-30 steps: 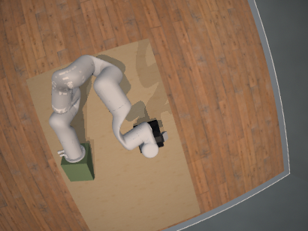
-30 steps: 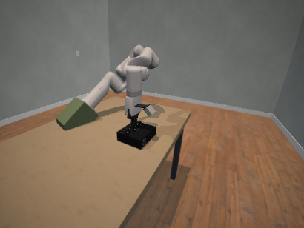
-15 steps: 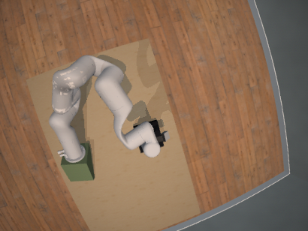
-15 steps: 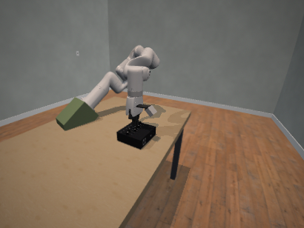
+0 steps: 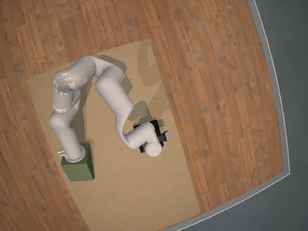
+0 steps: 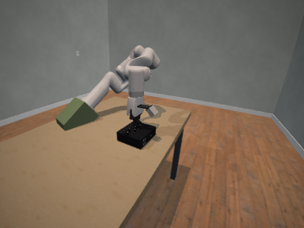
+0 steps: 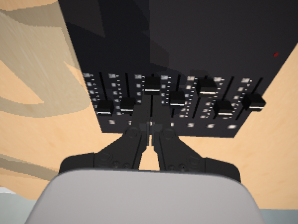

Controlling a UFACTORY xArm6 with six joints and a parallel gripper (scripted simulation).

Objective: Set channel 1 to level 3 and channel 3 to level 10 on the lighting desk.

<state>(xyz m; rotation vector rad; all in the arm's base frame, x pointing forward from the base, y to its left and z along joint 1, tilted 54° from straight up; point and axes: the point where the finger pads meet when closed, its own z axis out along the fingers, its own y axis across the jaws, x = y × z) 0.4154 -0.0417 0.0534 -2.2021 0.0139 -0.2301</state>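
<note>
While top view hides it, pincer [image 7: 150,131] closed, empty, at lighting desk [image 7: 200,35], third fader [image 7: 152,84] farthest.

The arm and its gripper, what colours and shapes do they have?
The arm is glossy off-white, built of thick rounded tubes with bulbous joints, and stands on an olive-green wedge base. The gripper is black with two tapered fingers. No cables or markings are visible.

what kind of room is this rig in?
Looks like a bare test room: grey walls, wooden plank floor, and one table carrying the arm's green base and a lighting desk.
</note>
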